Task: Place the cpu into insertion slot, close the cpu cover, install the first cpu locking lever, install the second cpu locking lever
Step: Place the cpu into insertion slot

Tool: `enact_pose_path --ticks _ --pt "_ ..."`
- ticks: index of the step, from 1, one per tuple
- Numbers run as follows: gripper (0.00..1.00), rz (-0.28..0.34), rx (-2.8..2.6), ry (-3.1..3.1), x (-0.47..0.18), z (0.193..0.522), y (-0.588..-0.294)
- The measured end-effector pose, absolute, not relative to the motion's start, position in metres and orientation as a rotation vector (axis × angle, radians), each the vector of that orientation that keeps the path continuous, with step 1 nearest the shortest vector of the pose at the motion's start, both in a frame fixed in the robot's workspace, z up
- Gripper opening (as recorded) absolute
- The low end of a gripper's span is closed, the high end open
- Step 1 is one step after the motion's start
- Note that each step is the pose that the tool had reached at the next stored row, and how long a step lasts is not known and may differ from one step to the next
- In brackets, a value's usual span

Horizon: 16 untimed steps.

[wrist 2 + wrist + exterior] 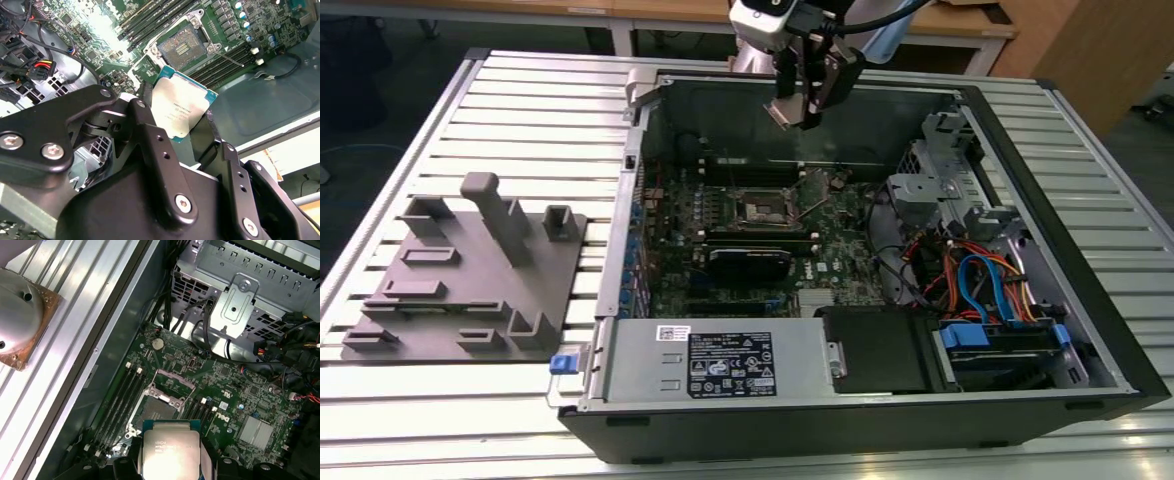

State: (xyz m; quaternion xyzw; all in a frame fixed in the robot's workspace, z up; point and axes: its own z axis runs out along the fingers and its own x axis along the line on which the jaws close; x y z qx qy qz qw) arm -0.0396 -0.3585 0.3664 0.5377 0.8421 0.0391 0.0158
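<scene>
Gripper (pixel 176 124) holds the cpu (pixel 183 106), well apart from the insertion slot (pixel 182 45).

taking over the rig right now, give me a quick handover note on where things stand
Gripper: shut on the cpu, held in the air above the open case, over the motherboard.
Insertion slot: bare, contacts showing, nothing in it.
Cpu cover: looks swung open, off the slot.
Done: cpu picked up and brought over the board.
Not yet done: cpu in the slot, cover closed, both locking levers latched.
</scene>
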Motion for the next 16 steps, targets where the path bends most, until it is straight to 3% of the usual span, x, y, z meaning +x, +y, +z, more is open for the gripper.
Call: enact_pose_path --ticks 16 --pt "0.54 0.119 1.787 2.538 -0.0396 0.3657 -0.3585"
